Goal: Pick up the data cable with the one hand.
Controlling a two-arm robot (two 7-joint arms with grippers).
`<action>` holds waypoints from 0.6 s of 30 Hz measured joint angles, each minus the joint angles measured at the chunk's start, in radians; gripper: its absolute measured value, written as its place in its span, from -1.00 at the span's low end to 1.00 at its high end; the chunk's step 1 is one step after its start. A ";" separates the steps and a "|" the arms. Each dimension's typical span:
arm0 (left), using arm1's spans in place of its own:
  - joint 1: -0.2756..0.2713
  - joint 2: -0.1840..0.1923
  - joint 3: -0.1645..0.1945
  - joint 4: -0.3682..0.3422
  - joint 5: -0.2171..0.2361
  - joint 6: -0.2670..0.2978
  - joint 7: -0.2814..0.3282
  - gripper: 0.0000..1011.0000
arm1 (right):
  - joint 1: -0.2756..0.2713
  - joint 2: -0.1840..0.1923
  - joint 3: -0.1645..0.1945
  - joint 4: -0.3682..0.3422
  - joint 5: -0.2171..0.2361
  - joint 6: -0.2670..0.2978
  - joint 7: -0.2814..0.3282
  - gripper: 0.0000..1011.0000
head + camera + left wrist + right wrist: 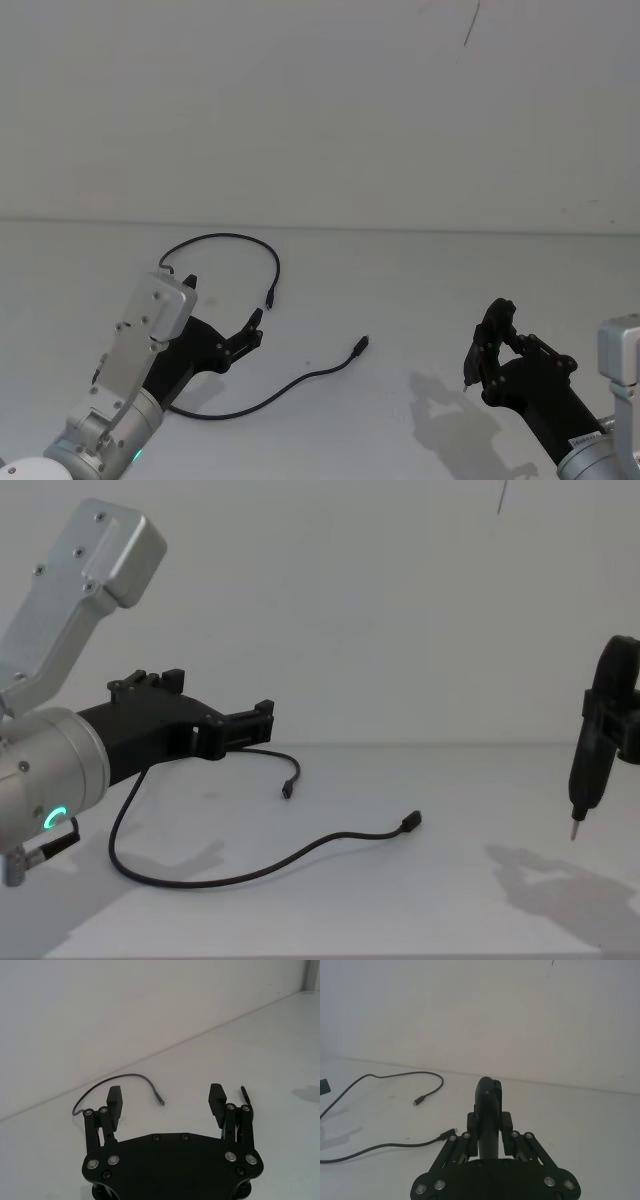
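Black, limp data cable [310, 375], likely best pinched mid-run by the left gripper [166, 1094], fingers [217, 1097] apart; right gripper [490, 1127] parked, clamped on a stylus [487, 1095].

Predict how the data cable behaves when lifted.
Likely floppy: the data cable lies in loose curves, so plug ends should dangle. Probably light: very thin. It may slip from the open jaws of the left gripper unless they close fully. Right gripper, holding a slim tool, idles.
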 joint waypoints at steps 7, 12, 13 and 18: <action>0.000 0.000 0.000 0.000 0.000 0.000 0.000 0.98 | 0.000 0.000 0.000 0.000 0.000 0.000 0.000 -0.47; 0.000 0.000 0.000 0.000 0.000 0.000 0.000 0.98 | 0.000 0.000 0.000 0.000 0.000 0.000 0.000 -0.47; 0.000 0.000 0.000 0.000 0.000 0.000 0.000 0.98 | 0.000 0.000 0.000 0.000 0.000 0.000 0.000 -0.47; 0.000 0.000 0.000 0.000 0.000 0.000 0.000 0.98 | 0.000 0.000 0.000 0.000 0.000 0.000 0.000 -0.47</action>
